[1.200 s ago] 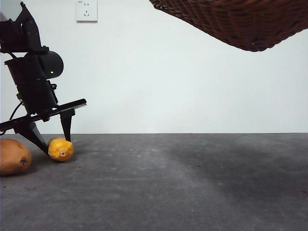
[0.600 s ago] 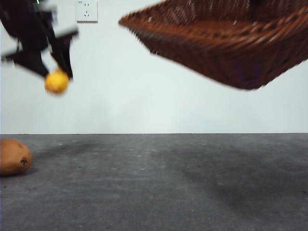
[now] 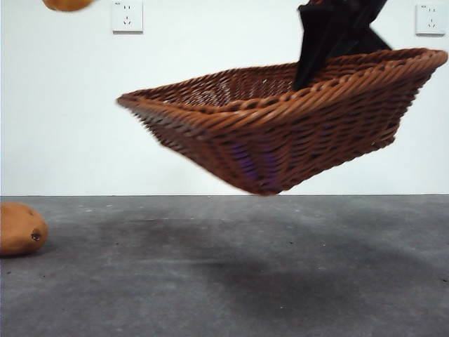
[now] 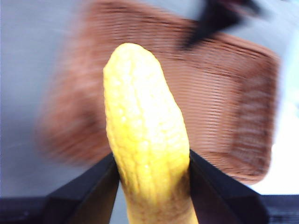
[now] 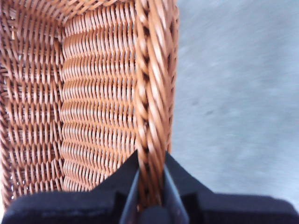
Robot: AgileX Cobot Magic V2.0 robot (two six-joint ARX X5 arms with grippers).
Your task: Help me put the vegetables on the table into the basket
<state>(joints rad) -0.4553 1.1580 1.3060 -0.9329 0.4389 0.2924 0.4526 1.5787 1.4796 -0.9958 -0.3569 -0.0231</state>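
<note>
Left gripper [image 4: 152,186] clamps the corn [image 4: 145,135], right gripper [image 5: 150,186] pinches the basket [image 5: 93,93] rim.

Dark grey table [image 3: 231,281] stretches wide, faintly speckled. Only the orange-brown potato [image 3: 21,228] sits on it, far at one edge.

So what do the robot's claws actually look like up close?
Both are plain matte black with no markings showing. The left gripper has two flat, wedge-shaped jaws that widen toward a dark base bar. The right gripper has two chunky black jaws with thin grey inner edges, on a black block. From the front it shows only as an angular black shape. No cables are visible.
</note>
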